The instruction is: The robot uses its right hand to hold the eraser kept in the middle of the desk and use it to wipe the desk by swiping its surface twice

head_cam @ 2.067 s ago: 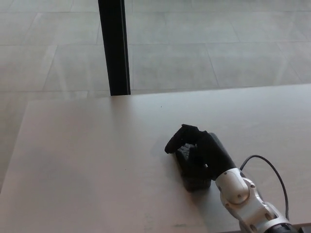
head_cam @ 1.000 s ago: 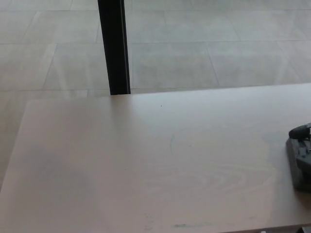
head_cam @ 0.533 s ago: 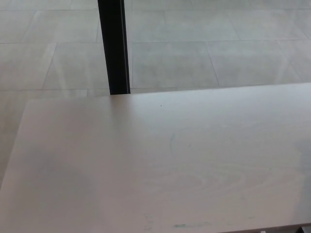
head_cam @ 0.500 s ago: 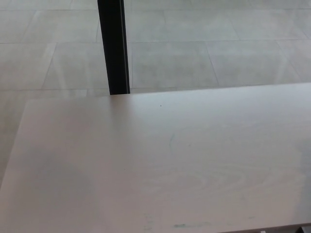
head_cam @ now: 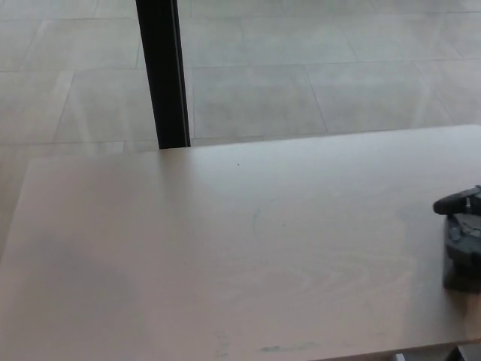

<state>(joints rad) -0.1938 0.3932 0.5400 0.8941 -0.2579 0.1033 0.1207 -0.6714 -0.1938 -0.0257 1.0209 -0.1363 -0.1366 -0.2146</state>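
Re-entry of the right hand (head_cam: 462, 226) is the change to note: half a second ago no part of the robot showed over the desk (head_cam: 225, 256), and now the black hand appears at the far right edge of the head view, cut off by the frame. Its fingers are curled down around a dark block, judged to be the eraser (head_cam: 461, 271), which sits flat against the desk surface beneath the hand. Two seconds ago this hand and block were at the desk's middle. The whole picture has also shifted slightly; the black post (head_cam: 161, 75) stands further left, so the camera moved. Judgement: one outward swipe is complete and a return stroke toward the middle is beginning. The left hand is not visible.
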